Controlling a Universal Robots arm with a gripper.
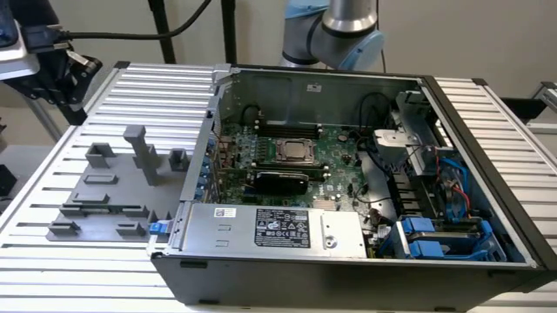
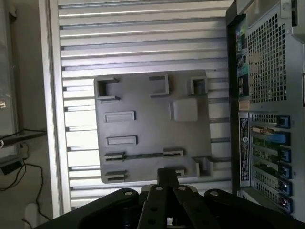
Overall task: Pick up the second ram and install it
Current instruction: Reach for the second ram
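The end effector point(image 2: 167, 173) hangs high over the grey fixture plate point(image 2: 152, 129) on the slatted table point(image 1: 78, 274), clenched on nothing. Its tips look drawn together with no gap between them. The second ram point(image 2: 143, 155) stands on edge in the plate as a thin dark strip, bridging two low holders point(image 2: 114, 156). In the exterior view that places it near the plate's six o'clock edge, and the plate itself lies at nine o'clock from the open computer case point(image 1: 348, 261).

Inside the case, black memory slots point(image 1: 287, 125) run at twelve and six o'clock of the silver processor point(image 1: 293, 150). Whether a stick already fills any of them cannot be told.

By the look of it, the work stands at the very start of the pick. The end effector is positioned above the plate, well apart from the ram, with nothing yet grasped.

A grasp from here would call for the jaws to part and turn square across the board's thin faces. They would then need to come straight down between the two holders, clear of the taller posts at the plate's twelve o'clock side. The stick is narrow, so a small misalignment could nudge it out of its cradle.
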